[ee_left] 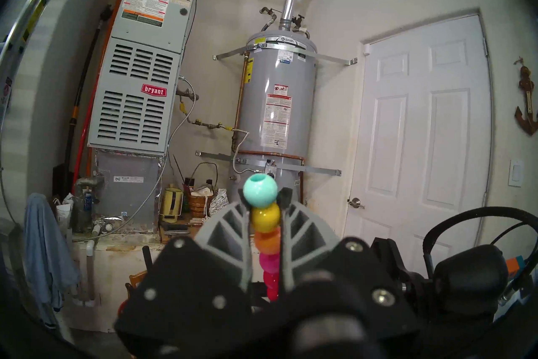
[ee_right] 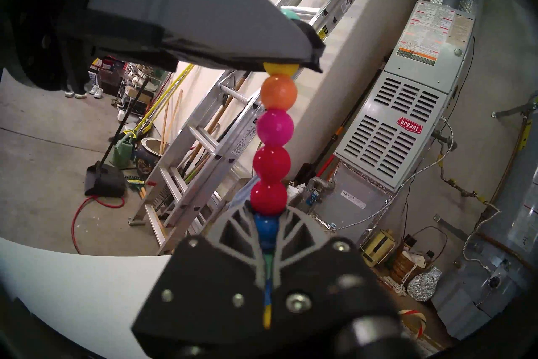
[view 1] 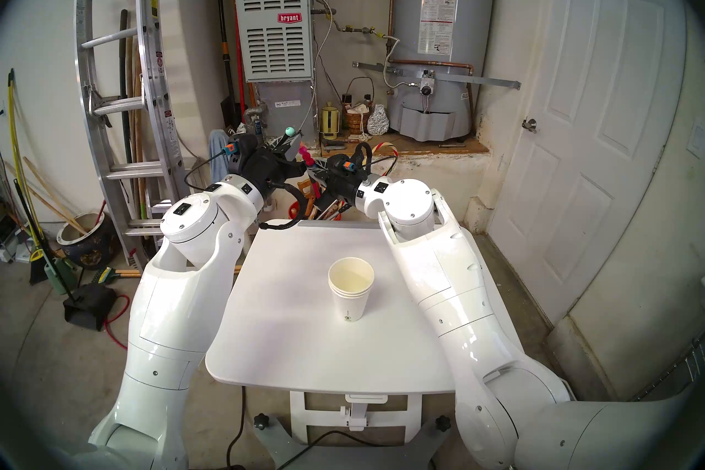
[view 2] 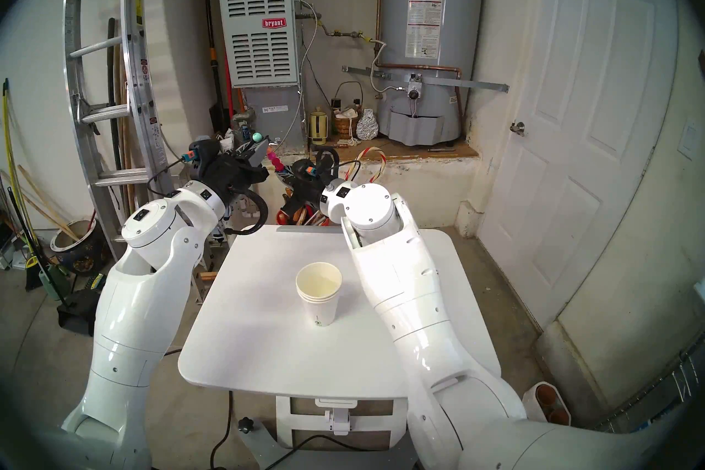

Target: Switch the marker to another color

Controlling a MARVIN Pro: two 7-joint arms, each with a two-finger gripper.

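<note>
Near the lower middle of the head view, a stack of paper cups (view 1: 351, 293) stands upright on the white desk (view 1: 290, 324); the top cup looks empty, though its pale inside gives little to go on. Nothing else lies on the desk.

Farther off, past the desk's far edge in the upper middle of the frame, both grippers hold the marker (ee_right: 273, 145) in the air between them. The right gripper (ee_right: 269, 228) has its fingers closed on the blue bead, with two red, a pink and an orange bead running up the frame from there. The left gripper (ee_left: 263, 211) has its fingers closed on the yellow bead, the teal bead sticking out beyond the tips.

As I judge it, the switch is mid-way: the marker is lifted and gripped at both ends, ready to be pulled apart, but no bead has come off or been restacked. Separating a segment, moving it to the other end and setting the marker down remain.
</note>
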